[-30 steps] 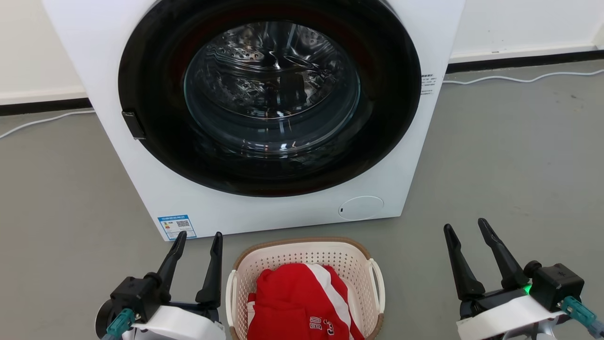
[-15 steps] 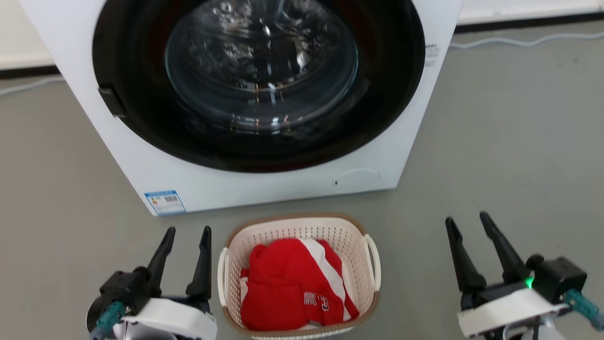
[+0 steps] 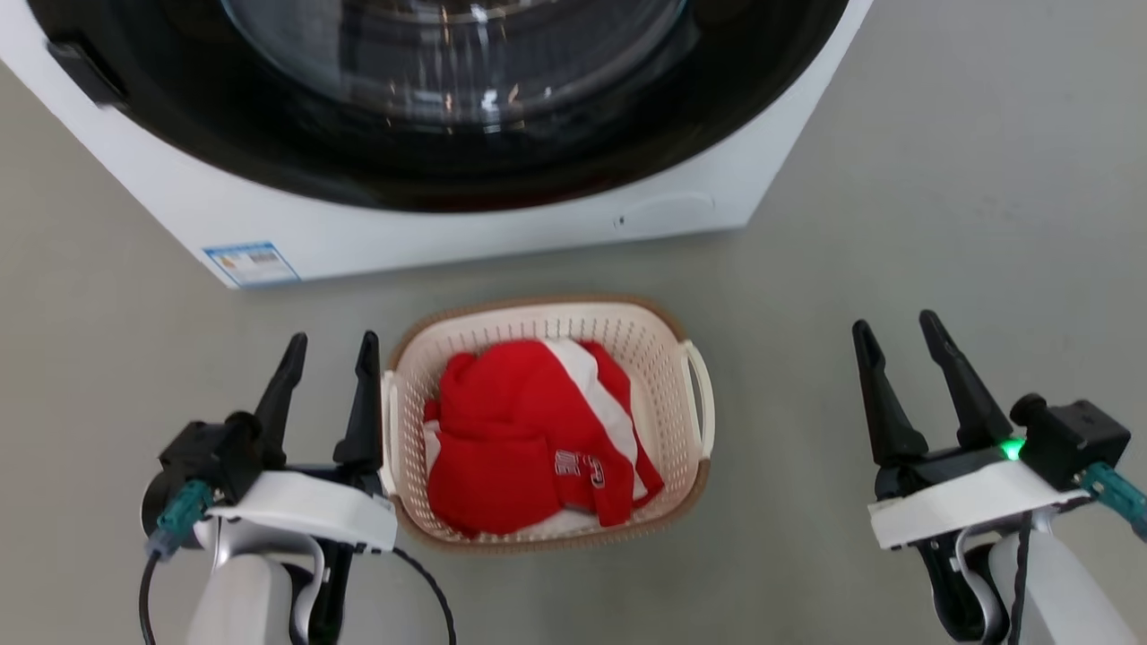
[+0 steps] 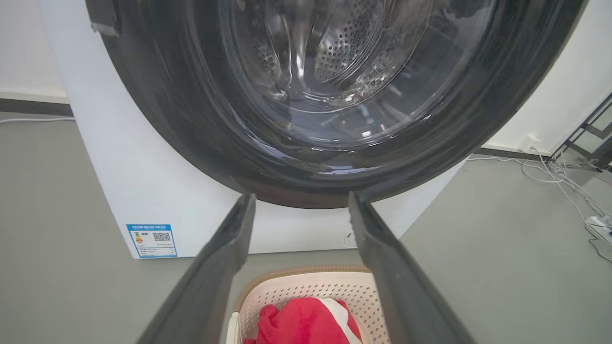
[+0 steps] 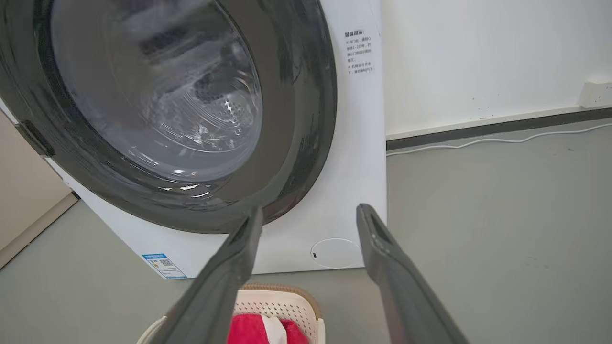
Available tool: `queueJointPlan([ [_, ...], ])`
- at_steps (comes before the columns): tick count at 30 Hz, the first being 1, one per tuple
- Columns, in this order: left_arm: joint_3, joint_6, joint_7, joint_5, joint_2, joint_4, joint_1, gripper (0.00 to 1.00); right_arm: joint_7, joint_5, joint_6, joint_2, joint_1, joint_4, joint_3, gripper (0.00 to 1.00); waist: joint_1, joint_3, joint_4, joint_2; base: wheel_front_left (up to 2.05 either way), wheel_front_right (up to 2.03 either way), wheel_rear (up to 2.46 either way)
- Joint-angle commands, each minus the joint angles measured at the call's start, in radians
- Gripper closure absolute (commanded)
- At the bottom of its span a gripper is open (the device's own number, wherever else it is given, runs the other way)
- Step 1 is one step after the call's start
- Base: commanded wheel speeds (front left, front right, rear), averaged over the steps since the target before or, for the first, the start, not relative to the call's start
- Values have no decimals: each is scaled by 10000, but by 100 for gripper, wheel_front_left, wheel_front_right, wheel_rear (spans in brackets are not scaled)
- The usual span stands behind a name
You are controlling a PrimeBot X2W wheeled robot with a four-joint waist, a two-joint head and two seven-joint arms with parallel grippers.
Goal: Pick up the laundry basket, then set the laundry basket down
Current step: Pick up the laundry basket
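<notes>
The left gripper (image 3: 333, 339) is just left of the basket (image 3: 659, 394), and its two dark fingers are apart with nothing between them. In the head view its inner finger (image 3: 363, 403) runs alongside the basket's left handle (image 3: 389, 421); whether it touches the handle cannot be told. The right gripper (image 3: 894, 322) is well to the right of the basket, over bare floor (image 3: 941, 224). Its fingers are also spread and it holds nothing. A small green light (image 3: 1013, 449) is lit on its body, on the side away from the basket.

The basket stands upright on the floor between the two grippers, closer to the left one. It is cream-white with many small holes, a brown rim and a white loop handle on each side. A red garment (image 3: 511, 421) with a white stripe and some white print lies crumpled inside and covers most of the bottom.

Behind the basket, and apart from it, stands a white washer (image 3: 502, 237). Its round dark door (image 3: 430, 184) is shut, and the metal drum is visible through the glass. On the lower front of the washer, behind and left of the basket, there is a blue sticker (image 3: 251, 262). Behind and a little right of the basket there is a round white cover (image 3: 668, 209).

Farther back, beyond the washer and right of the basket, the right wrist view shows a white wall (image 5: 478, 57) with a dark skirting, a white cable (image 5: 478, 142) on the floor along it, and a socket (image 5: 595, 94) on the wall.
</notes>
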Motion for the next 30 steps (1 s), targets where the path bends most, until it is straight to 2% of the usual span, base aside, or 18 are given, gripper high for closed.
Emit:
queueJointPlan([
  [1, 350, -60, -61, 105, 109, -128, -426, 0, -139, 91, 71, -90, -278, -58, 190, 0, 0, 658, -97, 0, 0, 0, 0],
  [7, 342, -60, -61, 54, 109, 494, -1112, 0, -139, 308, 71, -109, -831, 408, 320, 0, 0, 1651, -105, 0, 0, 0, 0],
  [16, 492, -60, -61, 542, 119, 1824, -2417, 0, -139, 770, 71, -41, -1882, 1172, 710, 0, 0, 3307, -61, 0, 0, 0, 0],
  [23, 723, -60, -61, 645, 116, 2919, -3227, 0, -139, 1046, 71, 17, -2463, 1908, 926, 0, 0, 4038, 16, 0, 0, 0, 0],
  [30, 927, 31, -61, 877, 163, 4320, -4062, 0, -139, 1438, 71, 56, -3187, 3196, 1545, 0, 0, 4664, 98, 0, 0, 0, 0],
])
